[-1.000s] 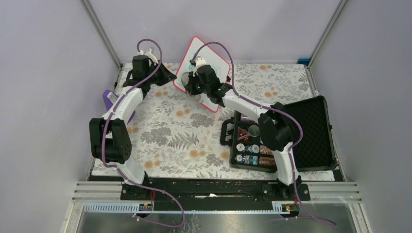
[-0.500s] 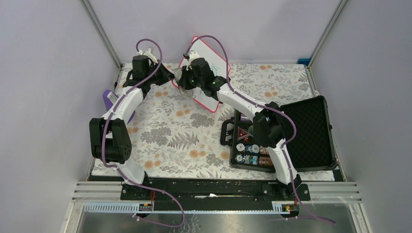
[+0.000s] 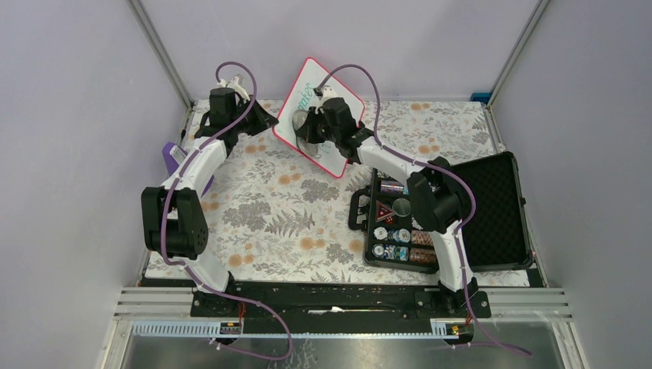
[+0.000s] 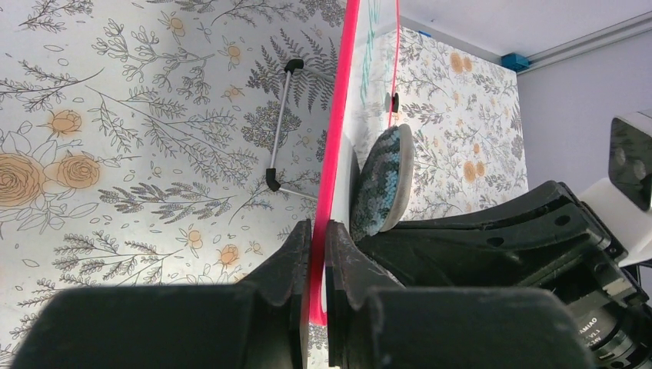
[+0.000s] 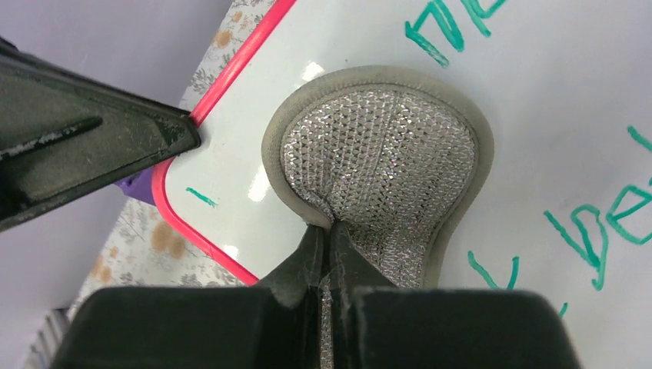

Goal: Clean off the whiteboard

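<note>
The whiteboard (image 3: 327,100), white with a red rim, stands tilted at the back of the table and bears green handwriting (image 5: 592,234). My left gripper (image 4: 318,231) is shut on the board's red rim (image 4: 338,138), holding its left edge (image 3: 278,123). My right gripper (image 5: 327,234) is shut on a round pad with a silver mesh face (image 5: 380,181), pressed flat on the board's lower left area. The pad also shows edge-on in the left wrist view (image 4: 382,184) and from above (image 3: 301,127).
An open black case (image 3: 492,207) with poker chips (image 3: 396,242) lies at the right. A purple object (image 3: 167,157) sits at the table's left edge. The board's wire stand (image 4: 278,123) rests on the floral cloth (image 3: 284,215).
My right gripper swept the pad left across the board and then back right a little. The board's tilt shifted slightly. The left gripper kept its hold.
</note>
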